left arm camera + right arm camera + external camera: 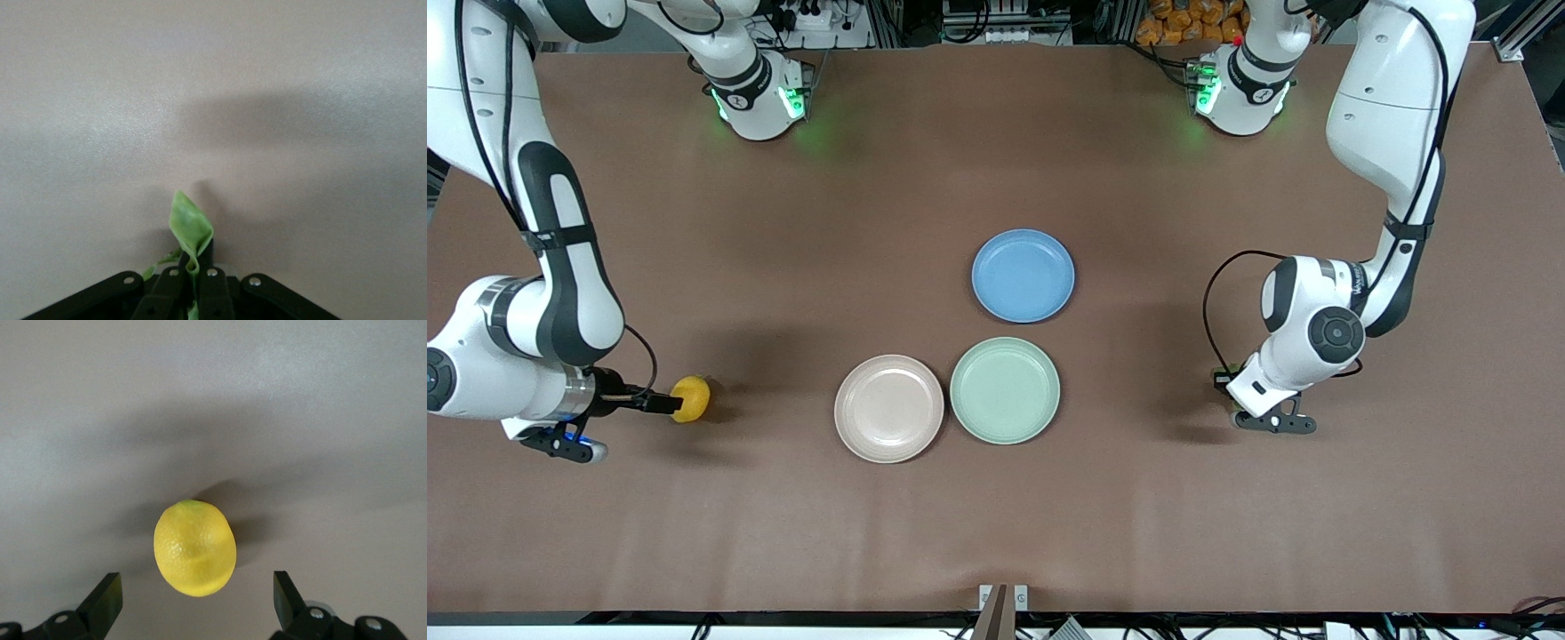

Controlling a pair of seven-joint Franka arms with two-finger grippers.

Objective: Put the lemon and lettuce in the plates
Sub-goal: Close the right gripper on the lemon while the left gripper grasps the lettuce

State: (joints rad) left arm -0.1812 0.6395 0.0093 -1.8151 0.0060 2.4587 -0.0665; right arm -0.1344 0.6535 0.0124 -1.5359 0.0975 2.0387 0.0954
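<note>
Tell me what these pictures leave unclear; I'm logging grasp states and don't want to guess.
- The lettuce: in the front view the left arm covers it; the left wrist view shows only a folded tip between the left gripper fingers, the rest cut off by the edge.
- The right gripper: the right wrist view shows it open around the lemon, fingers apart from it; the lemon rests on the table.

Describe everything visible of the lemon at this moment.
The lemon is a small, oval, bright yellow fruit with dimpled skin and a greenish nub at one end. It lies on the brown table toward the right arm's end, apart from the plates. The right gripper is open, one finger on each side of the fruit, neither visibly touching it.
</note>
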